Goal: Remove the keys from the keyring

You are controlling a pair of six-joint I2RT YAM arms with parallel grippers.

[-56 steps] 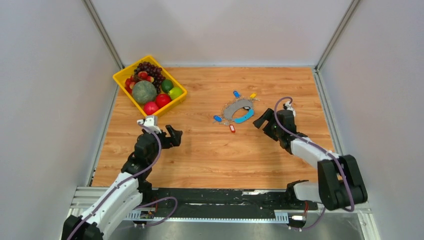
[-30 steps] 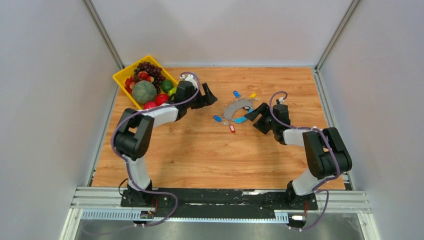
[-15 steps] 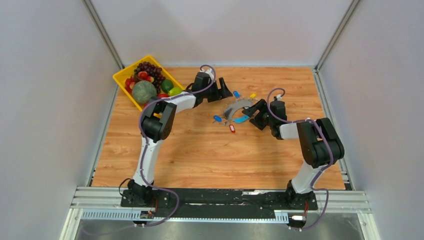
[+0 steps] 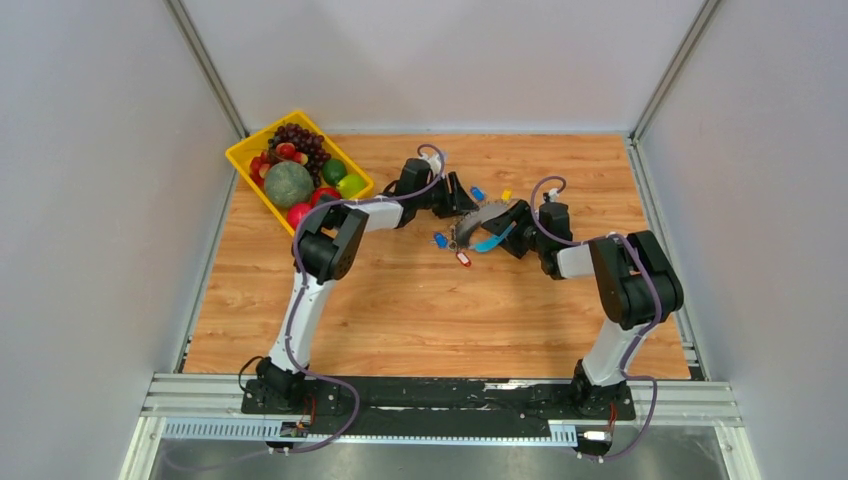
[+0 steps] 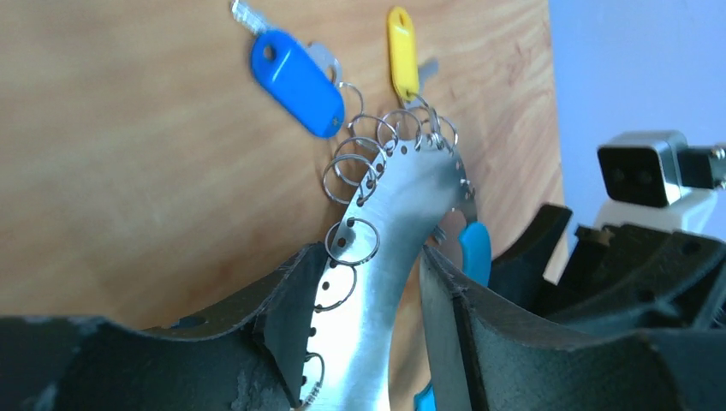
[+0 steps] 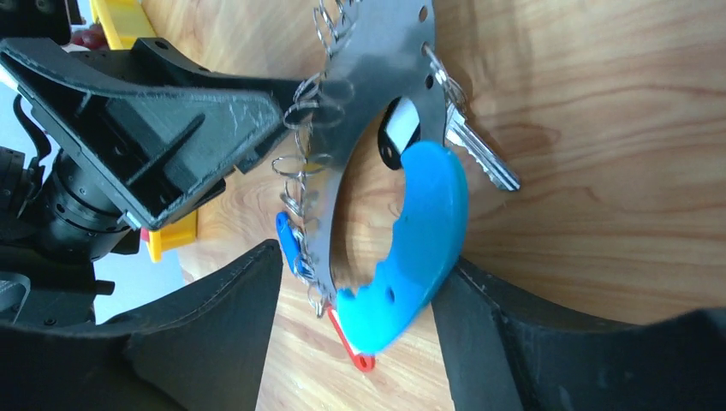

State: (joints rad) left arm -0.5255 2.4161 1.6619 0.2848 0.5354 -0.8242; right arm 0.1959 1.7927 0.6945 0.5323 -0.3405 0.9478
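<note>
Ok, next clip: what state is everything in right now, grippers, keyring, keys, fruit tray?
keyring, between both grippers, keys on it.
keys, attached by small rings, none removed.
left gripper, jaws astride the grey plate; grip unclear.
right gripper, open around the blue band.
yellow tray, full of fruit.

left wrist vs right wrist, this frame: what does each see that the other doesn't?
Left wrist only: the blue-tagged key and the yellow-tagged key lying side by side on the wood past the keyring, plus the right wrist's camera.
Right wrist only: a bare silver key hanging off the plate, a red tag, another small blue tag, the left arm and a bit of the yellow tray.
Both: the keyring, with its perforated grey plate, split rings and blue band.
</note>
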